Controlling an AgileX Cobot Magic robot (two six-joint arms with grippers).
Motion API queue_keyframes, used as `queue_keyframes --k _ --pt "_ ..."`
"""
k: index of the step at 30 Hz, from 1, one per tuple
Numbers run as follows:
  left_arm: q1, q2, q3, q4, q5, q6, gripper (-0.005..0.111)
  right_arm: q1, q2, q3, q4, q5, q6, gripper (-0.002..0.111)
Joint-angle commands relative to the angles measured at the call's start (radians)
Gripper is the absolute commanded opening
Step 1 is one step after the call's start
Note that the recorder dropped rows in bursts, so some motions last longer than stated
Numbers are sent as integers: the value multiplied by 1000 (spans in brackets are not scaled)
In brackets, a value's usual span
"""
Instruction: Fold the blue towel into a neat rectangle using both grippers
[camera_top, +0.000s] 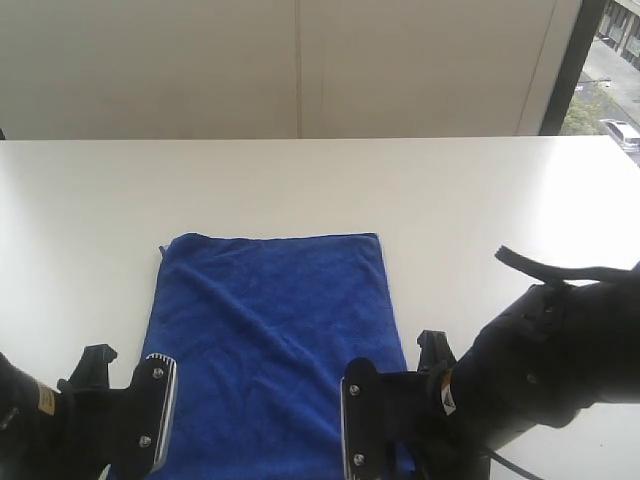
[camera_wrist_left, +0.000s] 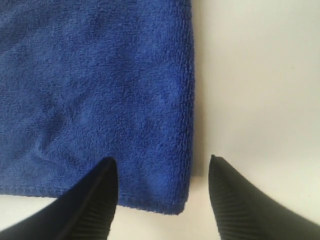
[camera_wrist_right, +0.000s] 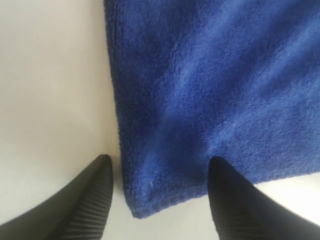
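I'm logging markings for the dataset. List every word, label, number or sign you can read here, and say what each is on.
No text can be read in any view.
Left arm's sticker: a small yellowish patch, too small to read.
Right arm's sticker: a small yellow and white patch, too small to read.
Towel: no tag or print showing.

In the exterior view the near corners of the blue towel (camera_top: 270, 330) sit hidden behind the left tool (camera_top: 125, 405) and right tool (camera_top: 395, 400), and the lower edge cuts off both arms. Each wrist view shows only fingertips (camera_wrist_left: 97, 200), the towel running out of frame.
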Motion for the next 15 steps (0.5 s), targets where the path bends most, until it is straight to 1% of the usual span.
queue_keyframes --k 1,6,12,13,15 --pt "-7 -2 8 -8 7 0 59 3 27 6 2 -11 -6 54" --pt "-7 7 8 -8 -6 0 59 3 35 6 2 -13 -6 54" --pt "-7 72 8 -4 -16 23 58 3 35 6 2 0 -6 54" --pt "-7 72 8 -4 -16 23 57 3 35 6 2 1 -6 54" --pt "-7 72 8 1 -16 23 47 3 35 6 2 3 -6 48"
